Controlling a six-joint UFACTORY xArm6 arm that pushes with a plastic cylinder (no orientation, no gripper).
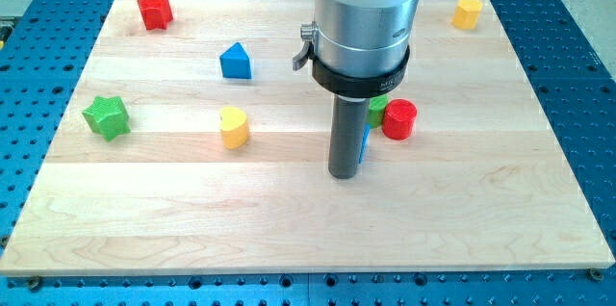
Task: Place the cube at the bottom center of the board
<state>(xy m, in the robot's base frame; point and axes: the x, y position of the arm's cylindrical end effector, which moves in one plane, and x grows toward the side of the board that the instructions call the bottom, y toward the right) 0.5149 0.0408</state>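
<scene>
My tip (pixel 344 177) rests on the wooden board (pixel 192 219) a little right of the centre. A blue block (pixel 364 142) shows only as a thin sliver just right of the rod, touching it or very close; its shape cannot be made out. A green block (pixel 377 109) is partly hidden behind the rod's collar, above the blue sliver. A red cylinder (pixel 398 119) stands right next to the green block, on its right.
A yellow heart (pixel 234 127) lies left of the rod. A blue triangular block (pixel 236 62) is above it. A green star (pixel 106 116) is at the left edge, a red star (pixel 154 12) at the top left, and a yellow block (pixel 467 12) at the top right.
</scene>
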